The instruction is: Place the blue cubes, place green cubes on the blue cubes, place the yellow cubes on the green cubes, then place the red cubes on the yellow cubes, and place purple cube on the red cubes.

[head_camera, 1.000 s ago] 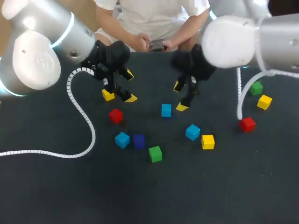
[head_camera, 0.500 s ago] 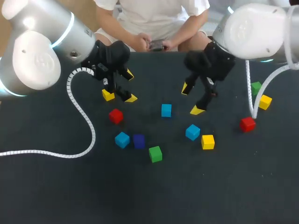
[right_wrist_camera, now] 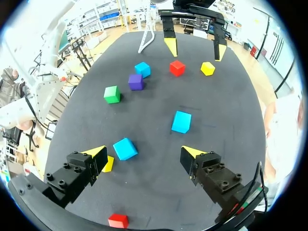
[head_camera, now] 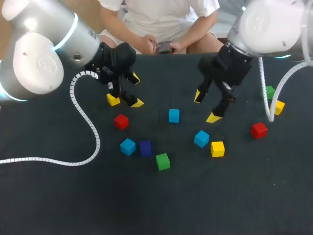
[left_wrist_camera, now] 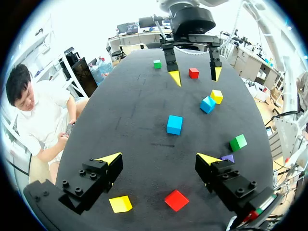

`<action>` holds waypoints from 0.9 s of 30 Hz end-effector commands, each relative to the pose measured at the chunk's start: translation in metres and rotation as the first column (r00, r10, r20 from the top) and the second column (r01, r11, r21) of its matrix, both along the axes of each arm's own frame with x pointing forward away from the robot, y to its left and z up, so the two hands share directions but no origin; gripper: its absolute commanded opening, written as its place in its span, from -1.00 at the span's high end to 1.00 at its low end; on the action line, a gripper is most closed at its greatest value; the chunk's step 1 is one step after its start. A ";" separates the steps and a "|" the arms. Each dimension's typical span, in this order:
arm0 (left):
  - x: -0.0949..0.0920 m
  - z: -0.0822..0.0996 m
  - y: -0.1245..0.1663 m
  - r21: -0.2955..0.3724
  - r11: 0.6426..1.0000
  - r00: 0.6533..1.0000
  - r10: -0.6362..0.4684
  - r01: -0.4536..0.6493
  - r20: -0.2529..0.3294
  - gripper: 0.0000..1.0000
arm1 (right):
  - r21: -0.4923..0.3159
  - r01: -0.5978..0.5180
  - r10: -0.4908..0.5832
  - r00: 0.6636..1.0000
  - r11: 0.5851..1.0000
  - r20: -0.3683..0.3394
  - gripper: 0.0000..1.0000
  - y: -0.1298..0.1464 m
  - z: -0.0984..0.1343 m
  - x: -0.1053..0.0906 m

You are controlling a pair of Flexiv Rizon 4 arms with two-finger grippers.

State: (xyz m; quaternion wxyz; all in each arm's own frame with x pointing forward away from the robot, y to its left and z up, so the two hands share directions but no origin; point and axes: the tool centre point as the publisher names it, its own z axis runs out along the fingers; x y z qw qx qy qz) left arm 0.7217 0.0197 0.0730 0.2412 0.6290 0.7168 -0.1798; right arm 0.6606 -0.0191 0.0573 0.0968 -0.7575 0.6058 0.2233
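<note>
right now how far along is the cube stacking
Nothing looks done: no cube sits on another. The blue cubes, green cubes, yellow cubes, red cubes and purple cube all lie singly on the table. Nothing is in hand: left jaws and right jaws stand open and empty above it. Every layer is left.

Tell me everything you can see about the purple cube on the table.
The purple cube is a small, plain block of one dark violet colour with a matte look and crisp edges. It sits flat and loose on the dark table, near the middle. A blue cube lies right beside it, though whether they touch is unclear. A green cube sits close by, apart from it. Nothing is stacked on it and nothing grips it.
</note>
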 end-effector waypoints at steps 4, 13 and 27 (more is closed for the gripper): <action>0.000 0.000 0.001 -0.001 1.000 1.000 -0.002 0.002 0.000 -1.00 | -0.038 -0.029 0.031 0.999 0.999 0.043 -1.00 0.005 -0.001 -0.016; 0.000 0.000 0.001 -0.001 1.000 1.000 -0.002 0.002 0.000 -1.00 | -0.075 -0.041 0.046 0.997 0.996 0.061 -1.00 0.006 -0.002 -0.022; 0.000 0.000 0.001 -0.001 1.000 1.000 -0.002 0.002 0.000 -1.00 | -0.118 -0.049 0.057 0.997 0.992 0.061 -1.00 0.003 -0.003 -0.030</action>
